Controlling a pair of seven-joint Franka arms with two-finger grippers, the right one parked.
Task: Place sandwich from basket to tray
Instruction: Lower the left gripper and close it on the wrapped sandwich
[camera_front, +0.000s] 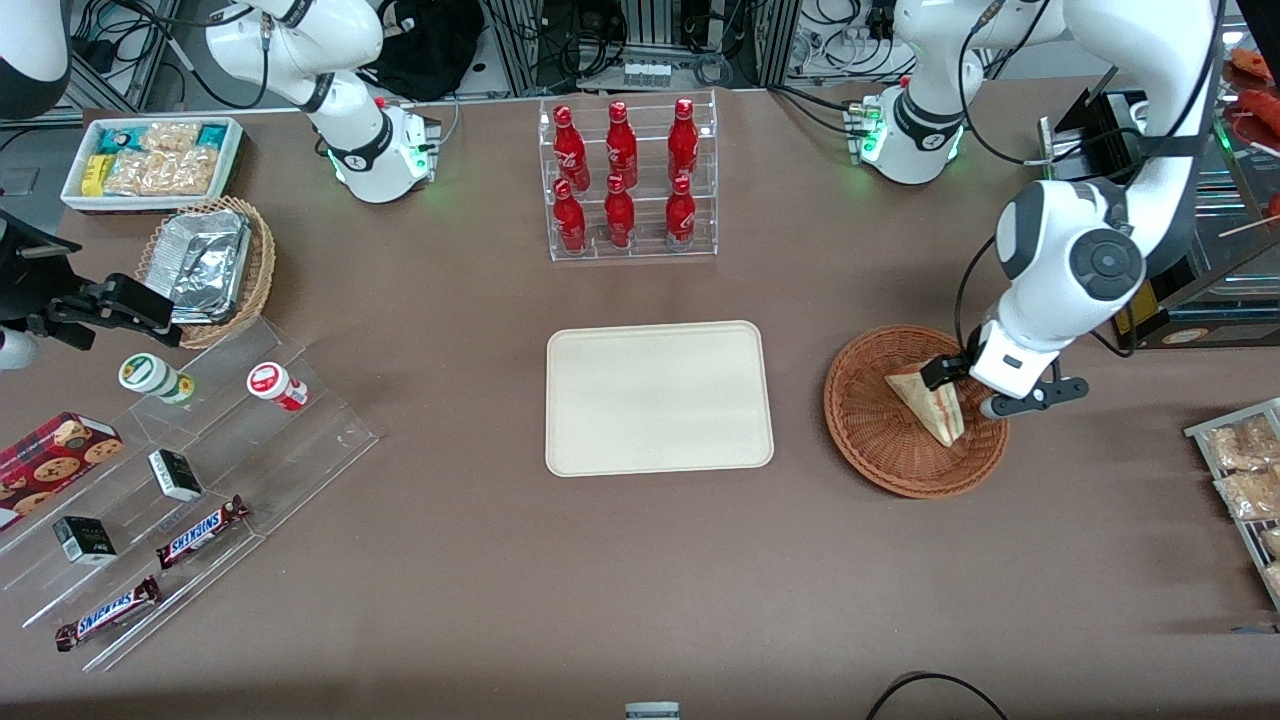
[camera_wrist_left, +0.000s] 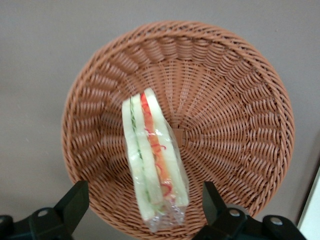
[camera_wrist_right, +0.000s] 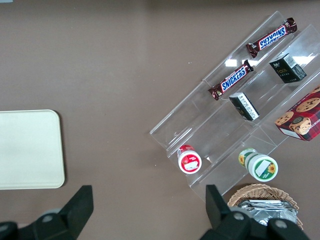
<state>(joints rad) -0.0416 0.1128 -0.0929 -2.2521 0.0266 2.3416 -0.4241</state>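
My tool (camera_wrist_left: 142, 210) is wide open over the sandwich (camera_wrist_left: 152, 165), a plastic-wrapped white wedge with red and green layers, in the round woven basket (camera_wrist_left: 235, 115).

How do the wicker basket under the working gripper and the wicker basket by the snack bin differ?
The reddish-brown basket is round, shallow and darker; the tan basket is lighter with taller sides. The reddish-brown basket holds one wrapped sandwich, with the open gripper well above it; the tan basket holds foil packs and has no gripper over it. Both are woven wicker on the brown table.
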